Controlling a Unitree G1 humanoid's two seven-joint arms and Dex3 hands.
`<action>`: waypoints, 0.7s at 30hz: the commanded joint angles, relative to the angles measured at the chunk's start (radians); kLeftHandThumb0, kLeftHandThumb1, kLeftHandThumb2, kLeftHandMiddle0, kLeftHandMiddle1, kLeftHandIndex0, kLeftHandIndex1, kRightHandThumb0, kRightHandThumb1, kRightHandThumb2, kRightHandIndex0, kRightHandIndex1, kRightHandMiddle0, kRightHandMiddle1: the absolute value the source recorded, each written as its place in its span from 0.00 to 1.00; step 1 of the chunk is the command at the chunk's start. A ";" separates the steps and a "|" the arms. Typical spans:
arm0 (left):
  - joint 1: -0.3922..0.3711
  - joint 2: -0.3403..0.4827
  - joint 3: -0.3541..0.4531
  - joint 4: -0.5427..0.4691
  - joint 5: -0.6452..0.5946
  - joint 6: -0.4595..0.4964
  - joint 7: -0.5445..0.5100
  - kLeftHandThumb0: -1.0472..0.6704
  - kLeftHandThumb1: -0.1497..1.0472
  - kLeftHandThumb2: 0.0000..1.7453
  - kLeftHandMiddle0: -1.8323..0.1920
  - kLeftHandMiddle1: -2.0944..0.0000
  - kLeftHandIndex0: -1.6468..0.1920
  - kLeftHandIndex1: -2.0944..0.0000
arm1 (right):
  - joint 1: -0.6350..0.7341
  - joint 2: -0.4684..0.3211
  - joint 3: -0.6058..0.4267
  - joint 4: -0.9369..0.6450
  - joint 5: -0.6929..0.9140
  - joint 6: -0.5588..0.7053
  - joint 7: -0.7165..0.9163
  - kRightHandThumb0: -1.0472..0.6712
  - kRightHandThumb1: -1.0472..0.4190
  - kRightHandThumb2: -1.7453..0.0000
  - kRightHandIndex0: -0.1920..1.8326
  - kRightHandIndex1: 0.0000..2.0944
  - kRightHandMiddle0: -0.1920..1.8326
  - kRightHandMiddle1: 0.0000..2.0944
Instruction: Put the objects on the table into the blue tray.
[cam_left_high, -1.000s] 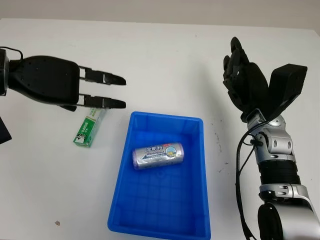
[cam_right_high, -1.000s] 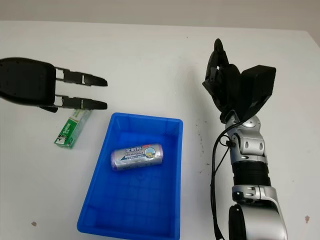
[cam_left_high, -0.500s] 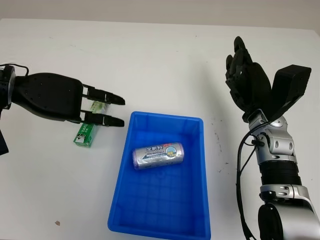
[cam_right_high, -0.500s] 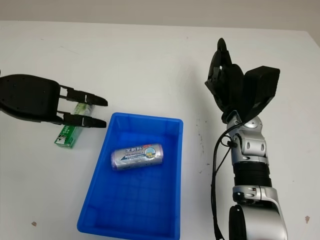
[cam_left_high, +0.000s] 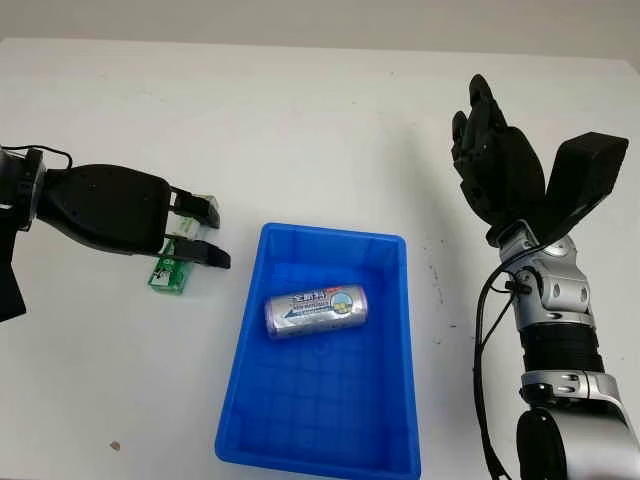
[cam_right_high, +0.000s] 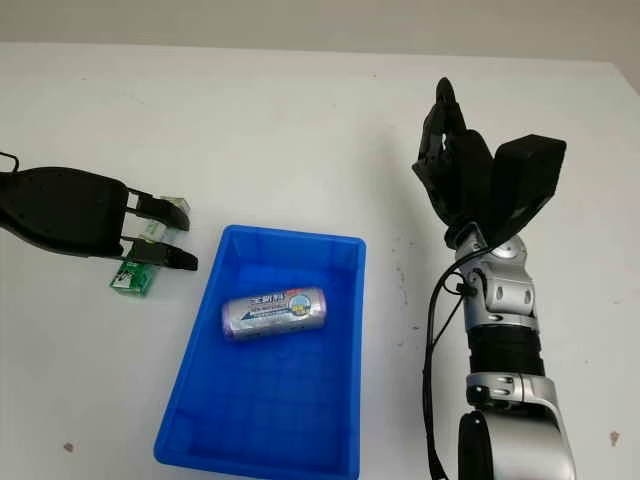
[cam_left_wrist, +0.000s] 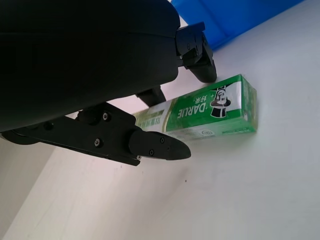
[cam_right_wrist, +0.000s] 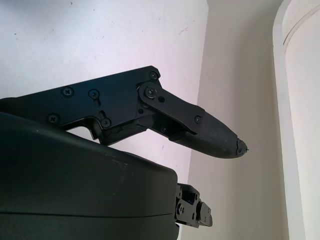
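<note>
Left hand (cam_left_high: 150, 215) is low over the green rectangular cardboard toothpaste box (cam_left_wrist: 210, 110), black fingers (cam_left_wrist: 155, 145) curling around it. Not clamped: wrist view shows gaps, box flat on the white table (cam_left_high: 320, 120), so hand counts as open, holding nothing.

Risks, as judgement: the box is thin and lies flat, so fingertips could skid over its top or push it sideways along the table instead of getting under it. A one-end pinch could let it pivot and drop short of the tray.

Box is just beside the blue rectangular plastic tray (cam_left_high: 385, 255), off its left wall. Tray holds one silver cylindrical can (cam_left_high: 316, 311) on its side. Right hand (cam_left_high: 495, 165) open, raised right of the tray.
</note>
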 joint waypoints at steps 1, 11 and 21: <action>0.014 -0.016 -0.028 0.058 0.005 0.020 0.015 0.51 1.00 0.08 0.78 0.44 0.86 0.35 | 0.009 -0.002 -0.011 -0.002 0.005 -0.013 0.002 0.21 0.00 0.51 0.00 0.00 0.00 0.00; 0.029 -0.094 -0.053 0.140 -0.037 0.122 0.072 0.53 1.00 0.10 0.74 0.01 0.89 0.18 | 0.016 0.000 -0.020 -0.015 0.023 -0.001 0.007 0.21 0.00 0.52 0.00 0.00 0.00 0.00; 0.083 -0.099 0.239 0.181 -0.482 -0.063 -0.495 0.40 1.00 0.14 0.67 0.00 0.81 0.00 | 0.023 0.000 -0.016 -0.020 0.020 0.003 0.008 0.22 0.00 0.53 0.00 0.00 0.00 0.00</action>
